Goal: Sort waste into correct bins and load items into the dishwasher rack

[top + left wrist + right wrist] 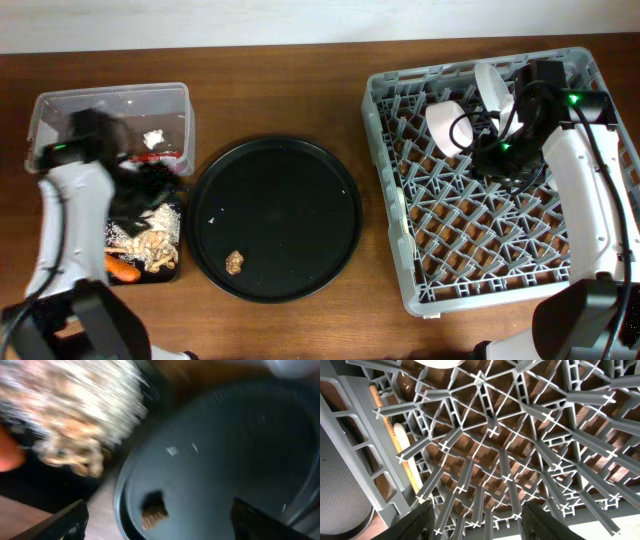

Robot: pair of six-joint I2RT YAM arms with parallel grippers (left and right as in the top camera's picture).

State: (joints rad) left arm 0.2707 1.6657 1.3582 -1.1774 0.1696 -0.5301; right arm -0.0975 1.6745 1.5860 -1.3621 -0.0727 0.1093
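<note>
My left gripper (160, 507) is open and holds nothing. It hangs over the back of the shallow black tray, left of the round black tray (300, 180) and its small brown lump (153, 510). The left wrist view is blurred. Beige food scraps (150, 245) and an orange carrot (122, 268) lie in the shallow black tray (178, 272). The clear tub (60, 105) holds a red wrapper (165, 156) and a white tissue (153, 138). My right gripper (477, 510) is open over the dishwasher rack (430, 290), empty. A chopstick (385, 415) and a white fork (402, 442) lie along the rack's left side.
Two white dishes (445, 125) (492, 88) stand at the back of the rack near my right arm. The round black tray holds only the lump (235, 262) and a few crumbs. Bare wooden table (280, 90) runs behind and in front.
</note>
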